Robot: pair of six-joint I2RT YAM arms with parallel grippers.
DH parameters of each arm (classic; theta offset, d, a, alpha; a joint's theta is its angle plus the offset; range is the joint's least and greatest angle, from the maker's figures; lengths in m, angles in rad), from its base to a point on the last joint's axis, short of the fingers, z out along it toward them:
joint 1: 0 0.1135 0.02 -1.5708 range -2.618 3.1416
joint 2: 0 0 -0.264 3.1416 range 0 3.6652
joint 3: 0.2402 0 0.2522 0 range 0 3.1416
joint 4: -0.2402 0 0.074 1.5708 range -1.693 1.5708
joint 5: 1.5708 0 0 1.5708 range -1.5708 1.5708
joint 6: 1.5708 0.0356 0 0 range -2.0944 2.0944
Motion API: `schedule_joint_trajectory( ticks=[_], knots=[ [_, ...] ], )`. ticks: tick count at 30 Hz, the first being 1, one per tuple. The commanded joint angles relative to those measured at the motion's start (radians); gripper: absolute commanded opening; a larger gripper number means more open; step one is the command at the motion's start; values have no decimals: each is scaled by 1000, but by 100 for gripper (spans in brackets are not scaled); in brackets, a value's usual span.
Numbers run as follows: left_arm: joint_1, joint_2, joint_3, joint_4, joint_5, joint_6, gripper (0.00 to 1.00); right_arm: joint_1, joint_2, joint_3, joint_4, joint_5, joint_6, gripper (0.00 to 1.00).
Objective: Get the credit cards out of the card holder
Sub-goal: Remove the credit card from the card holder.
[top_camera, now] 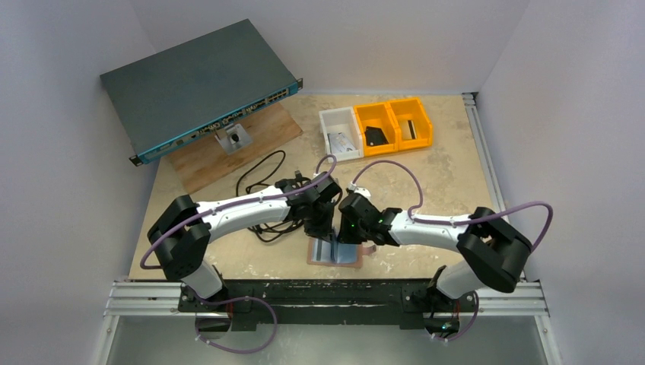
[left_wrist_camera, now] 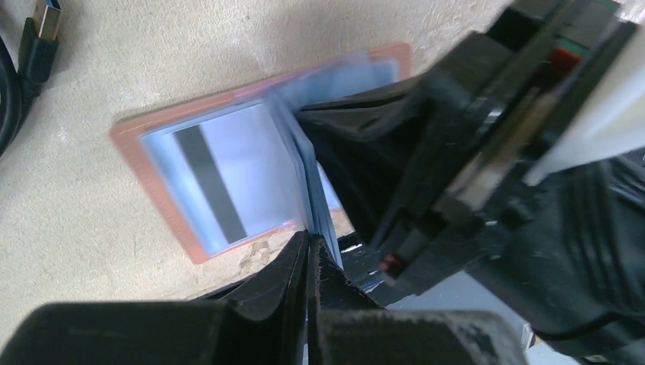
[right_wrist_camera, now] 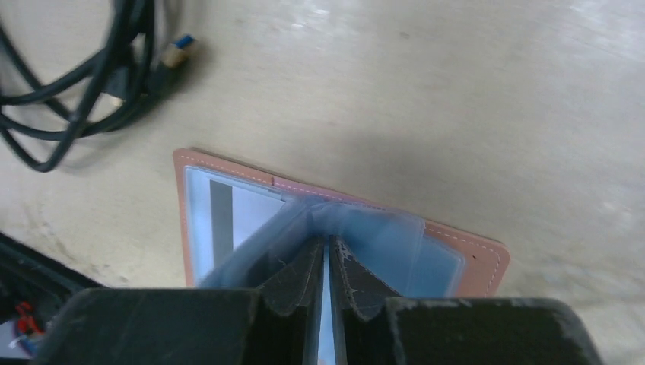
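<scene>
Card holder open flat on table | striped card inside pocket, none out | left gripper pinching clear sleeve | right gripper pinching clear sleeve too

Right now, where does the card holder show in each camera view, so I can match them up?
Top external: card holder lies open, bottom centre, between the two wrists.
Left wrist: centre-left, pink rim, striped card in its pocket.
Right wrist: centre, above the fingers.
Shared landmark: black cable beside it, in all three views.

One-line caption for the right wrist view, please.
Right tool pinching a clear pocket leaf of the open card holder, striped card inside, black cable nearby.
</scene>
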Motion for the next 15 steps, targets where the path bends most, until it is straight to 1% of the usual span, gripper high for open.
schedule_joint_trajectory(
  ticks=[1,4,7,15],
  knots=[
    [-5,-35,36,5,-4,-19,0,-1,64,8,137,-111,-37,8],
    [-5,-18,37,15,0,-29,0,-8,37,-6,133,-105,-24,11],
    [-5,4,38,26,1,-46,0,-33,-34,-37,111,-93,-10,15],
    [-5,54,49,54,4,-64,0,-55,-216,-27,-58,11,0,31]
  ],
)
